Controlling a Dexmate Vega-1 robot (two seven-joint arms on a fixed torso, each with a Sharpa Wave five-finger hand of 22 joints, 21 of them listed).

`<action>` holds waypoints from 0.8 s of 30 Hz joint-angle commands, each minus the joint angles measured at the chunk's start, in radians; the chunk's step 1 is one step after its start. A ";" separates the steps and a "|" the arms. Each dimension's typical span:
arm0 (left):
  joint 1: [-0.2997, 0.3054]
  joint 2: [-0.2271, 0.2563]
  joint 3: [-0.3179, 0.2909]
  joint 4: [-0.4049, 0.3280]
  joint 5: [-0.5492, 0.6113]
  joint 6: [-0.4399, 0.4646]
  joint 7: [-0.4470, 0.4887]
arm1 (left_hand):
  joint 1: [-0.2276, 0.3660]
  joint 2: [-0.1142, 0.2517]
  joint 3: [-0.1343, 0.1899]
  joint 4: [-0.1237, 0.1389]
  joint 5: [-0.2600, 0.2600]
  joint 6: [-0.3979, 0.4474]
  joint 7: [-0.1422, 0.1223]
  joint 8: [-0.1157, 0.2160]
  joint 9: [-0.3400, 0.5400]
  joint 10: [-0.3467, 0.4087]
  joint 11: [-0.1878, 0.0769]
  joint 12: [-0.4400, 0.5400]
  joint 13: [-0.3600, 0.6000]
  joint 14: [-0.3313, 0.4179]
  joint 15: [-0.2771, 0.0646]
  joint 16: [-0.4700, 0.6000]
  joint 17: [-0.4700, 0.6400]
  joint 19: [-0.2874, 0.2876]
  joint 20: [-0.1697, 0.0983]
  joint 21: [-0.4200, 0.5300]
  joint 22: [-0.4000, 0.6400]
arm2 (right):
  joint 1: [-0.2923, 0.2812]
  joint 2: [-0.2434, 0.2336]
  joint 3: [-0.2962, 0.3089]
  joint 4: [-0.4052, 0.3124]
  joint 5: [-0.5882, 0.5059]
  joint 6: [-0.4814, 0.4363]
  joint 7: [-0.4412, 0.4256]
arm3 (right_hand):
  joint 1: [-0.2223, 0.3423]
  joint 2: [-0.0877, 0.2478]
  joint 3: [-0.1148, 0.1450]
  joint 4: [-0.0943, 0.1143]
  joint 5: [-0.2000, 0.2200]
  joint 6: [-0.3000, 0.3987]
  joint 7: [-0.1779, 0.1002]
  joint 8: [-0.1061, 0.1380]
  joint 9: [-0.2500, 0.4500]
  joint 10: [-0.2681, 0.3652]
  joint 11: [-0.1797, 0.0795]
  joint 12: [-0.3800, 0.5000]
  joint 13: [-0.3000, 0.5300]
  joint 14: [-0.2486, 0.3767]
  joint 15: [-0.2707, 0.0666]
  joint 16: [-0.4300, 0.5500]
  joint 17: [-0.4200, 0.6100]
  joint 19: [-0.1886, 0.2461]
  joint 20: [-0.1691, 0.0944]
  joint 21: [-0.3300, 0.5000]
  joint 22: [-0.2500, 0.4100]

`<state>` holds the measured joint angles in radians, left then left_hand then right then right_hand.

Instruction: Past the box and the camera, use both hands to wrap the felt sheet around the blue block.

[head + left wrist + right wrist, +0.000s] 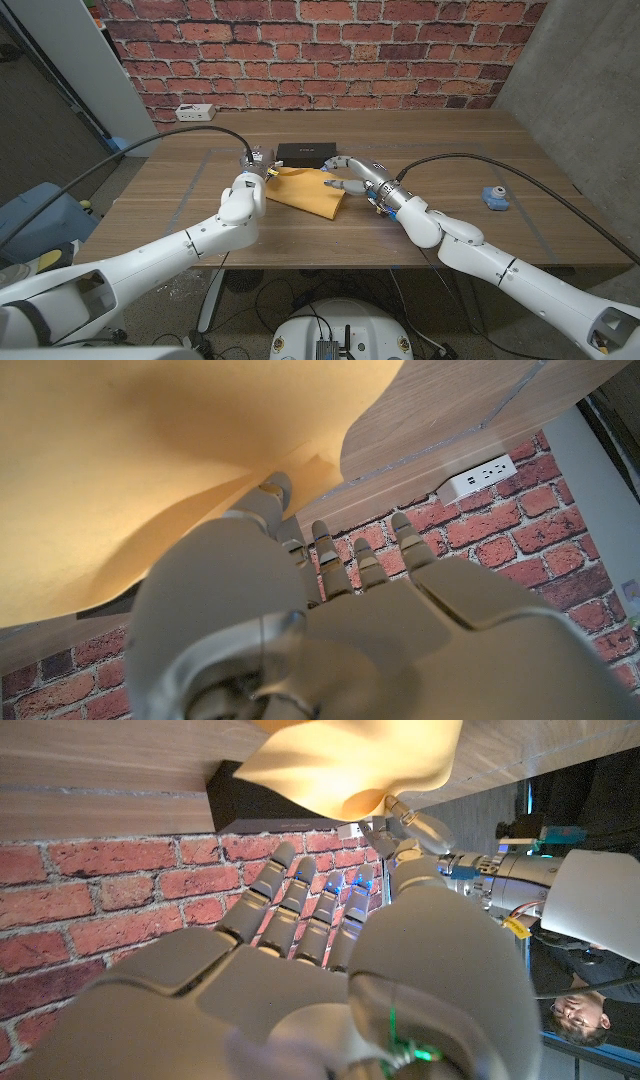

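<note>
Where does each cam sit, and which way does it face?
Head view: above the table, looking down; both arms, felt sheet, black box.
Left wrist view: behind the left robot hand, facing the felt sheet; image turned.
Right wrist view: behind the right robot hand, facing felt sheet and box.
Shared: all show the felt sheet.
</note>
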<state>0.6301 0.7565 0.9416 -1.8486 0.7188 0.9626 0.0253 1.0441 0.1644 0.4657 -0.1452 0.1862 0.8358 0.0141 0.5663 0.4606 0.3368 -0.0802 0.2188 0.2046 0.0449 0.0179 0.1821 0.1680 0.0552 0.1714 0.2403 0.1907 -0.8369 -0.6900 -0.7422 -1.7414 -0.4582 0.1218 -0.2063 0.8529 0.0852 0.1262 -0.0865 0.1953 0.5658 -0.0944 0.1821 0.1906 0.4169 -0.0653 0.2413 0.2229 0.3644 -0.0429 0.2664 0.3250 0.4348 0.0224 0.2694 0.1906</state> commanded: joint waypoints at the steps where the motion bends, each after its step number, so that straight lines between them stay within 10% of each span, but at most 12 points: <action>1: -0.008 -0.024 0.009 0.015 0.037 0.011 -0.016 | -0.006 0.001 -0.001 -0.002 0.008 0.069 0.058 0.010 0.049 0.008 0.003 0.003 0.002 0.011 -0.002 0.001 -0.001 -0.001 -0.002 0.001 0.003 | 0.076 -0.016 -0.040 -0.030 0.071 -0.093 0.351 | -0.056 -0.034 -0.029 0.013 0.009 -0.069 -0.003 -0.008 0.000 -0.047 0.013 -0.028 -0.001 -0.052 -0.081 -0.031 -0.015 -0.036 0.015 -0.017 0.000; 20: 0.013 -0.022 -0.008 -0.011 0.060 0.029 -0.014 | -0.012 0.002 -0.004 -0.001 0.010 0.051 0.040 -0.001 0.042 -0.001 0.008 -0.003 0.002 0.006 0.000 -0.001 0.000 -0.009 -0.001 -0.003 0.004 | 0.136 -0.002 -0.083 -0.004 0.100 -0.171 0.483 | -0.149 0.001 -0.044 0.057 0.016 -0.128 0.003 0.004 -0.001 -0.089 0.031 -0.041 -0.007 -0.119 -0.063 -0.058 -0.037 -0.107 0.046 -0.053 -0.004; 24: 0.030 -0.015 -0.014 -0.031 0.079 0.039 0.009 | -0.042 -0.002 -0.022 0.013 0.008 -0.082 0.018 -0.069 0.019 -0.021 0.013 -0.010 0.004 0.003 0.002 0.000 0.001 -0.015 0.003 -0.006 0.005 | 0.146 -0.001 -0.094 -0.004 0.095 -0.187 0.499 | -0.154 0.001 -0.044 0.056 0.016 -0.110 0.015 0.012 -0.001 -0.079 0.031 -0.037 -0.008 -0.093 -0.064 -0.050 -0.045 -0.104 0.050 -0.053 -0.005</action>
<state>0.6330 0.7320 0.9435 -1.8461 0.7709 0.9839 0.0075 1.0326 0.1539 0.4595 -0.1389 0.1863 0.8217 0.0281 0.5404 0.4842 0.3307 -0.0741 0.2161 0.2047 0.0449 0.0179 0.1821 0.1681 0.0476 0.1713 0.2361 0.1934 -0.7231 -0.6949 -0.8092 -1.7509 -0.3644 -0.0161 0.2199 0.7062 0.0888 0.0788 -0.0355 0.2081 0.4417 -0.0849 0.1852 0.1864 0.3260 -0.0344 0.1957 0.2137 0.2530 -0.0398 0.2068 0.2817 0.3337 0.0697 0.2165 0.1858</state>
